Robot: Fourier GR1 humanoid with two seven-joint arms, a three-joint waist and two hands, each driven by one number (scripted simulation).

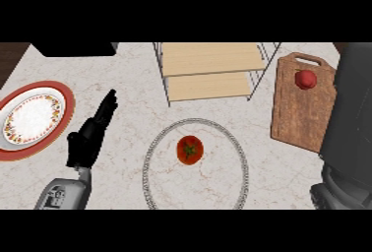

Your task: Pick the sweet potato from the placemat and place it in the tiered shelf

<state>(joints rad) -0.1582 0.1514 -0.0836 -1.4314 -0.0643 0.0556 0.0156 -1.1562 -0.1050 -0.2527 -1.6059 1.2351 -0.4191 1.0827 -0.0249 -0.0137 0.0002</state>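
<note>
Round red-orange vegetable (190,150), green stem mark on top, sits mid round placemat (218,170) on marble tabletop (131,64); tiered shelf (210,59) stands just beyond placemat; left robot hand (91,134) wide, fingers straight, between patterned plate (52,106) and placemat, holding nothing; right robot hand (335,193) at lower right edge, state cannot tell; red fruit (306,78) on cutting board (301,118).

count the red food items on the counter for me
2. An orange-red vegetable lies at the centre of the round placemat; a red fruit sits near the top of the wooden cutting board. The dark shape at the right edge may hide more.
</note>
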